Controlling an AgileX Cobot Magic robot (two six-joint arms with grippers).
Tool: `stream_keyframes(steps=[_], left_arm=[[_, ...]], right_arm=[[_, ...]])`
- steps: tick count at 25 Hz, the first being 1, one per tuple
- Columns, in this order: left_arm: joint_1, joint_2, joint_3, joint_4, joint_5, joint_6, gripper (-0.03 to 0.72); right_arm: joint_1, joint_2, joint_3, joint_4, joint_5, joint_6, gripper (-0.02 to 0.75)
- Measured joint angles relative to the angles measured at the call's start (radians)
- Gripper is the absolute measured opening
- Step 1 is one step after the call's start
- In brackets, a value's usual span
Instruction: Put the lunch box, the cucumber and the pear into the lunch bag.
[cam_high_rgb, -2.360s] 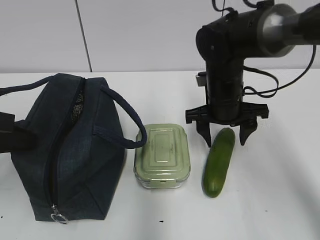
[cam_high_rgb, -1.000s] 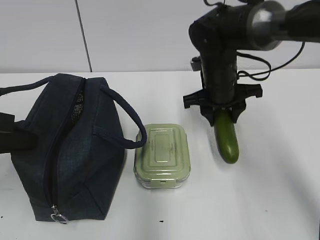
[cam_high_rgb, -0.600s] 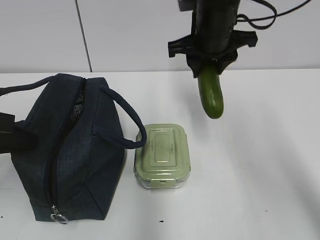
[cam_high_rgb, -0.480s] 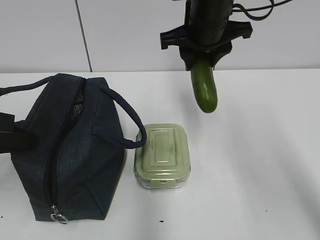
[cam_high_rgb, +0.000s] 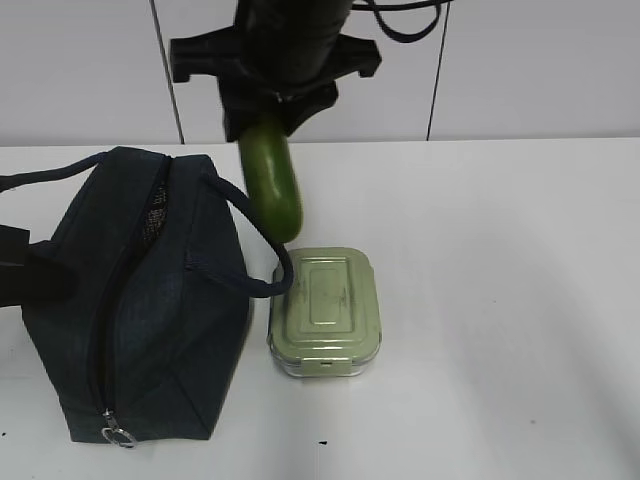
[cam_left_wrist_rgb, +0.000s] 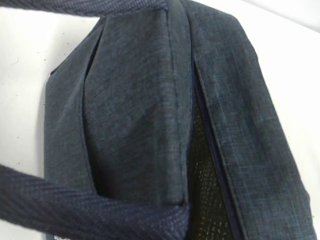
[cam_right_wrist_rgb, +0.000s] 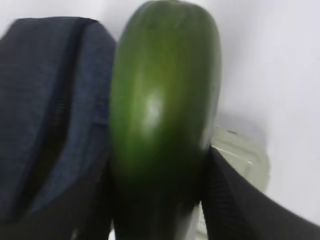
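Observation:
My right gripper (cam_high_rgb: 265, 122) is shut on the top of the dark green cucumber (cam_high_rgb: 272, 182), which hangs upright in the air just right of the lunch bag's (cam_high_rgb: 140, 300) open top, above its near handle (cam_high_rgb: 250, 225). In the right wrist view the cucumber (cam_right_wrist_rgb: 162, 105) fills the space between my dark fingers (cam_right_wrist_rgb: 235, 200), with the bag (cam_right_wrist_rgb: 47, 100) to its left. The sage-green lunch box (cam_high_rgb: 325, 312) sits on the table beside the bag. My left gripper (cam_high_rgb: 25, 270) is at the bag's left side; the handle strap (cam_left_wrist_rgb: 90, 207) runs taut across its jaws. The pear is out of view.
The bag's zipper is open, showing black mesh lining (cam_left_wrist_rgb: 205, 170). Its metal ring pull (cam_high_rgb: 118, 435) lies at the near end. A white wall (cam_high_rgb: 500, 60) rises behind the white table (cam_high_rgb: 500, 330).
My right gripper closed on the cucumber, lifted it off the table and carried it left, from right of the lunch box to the bag's open top. Bag and lunch box have not moved.

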Motion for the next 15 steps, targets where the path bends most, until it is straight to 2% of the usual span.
stream_keyframes(steps=[4,9,12,15], left_arm=[[0.000,0.000,0.000,0.000,0.000,0.000,-0.015],[0.000,0.000,0.000,0.000,-0.001,0.000,-0.015],[0.000,0.000,0.000,0.000,-0.001,0.000,-0.015],[0.000,0.000,0.000,0.000,-0.002,0.000,-0.015]], right_arm=[[0.040,0.000,0.000,0.101,-0.123,-0.030,0.358],[0.050,0.032,-0.002,0.258,-0.258,-0.041,0.358],[0.051,0.081,-0.002,0.306,-0.270,-0.046,0.358],[0.051,0.133,-0.002,0.307,-0.256,-0.047,0.358]])
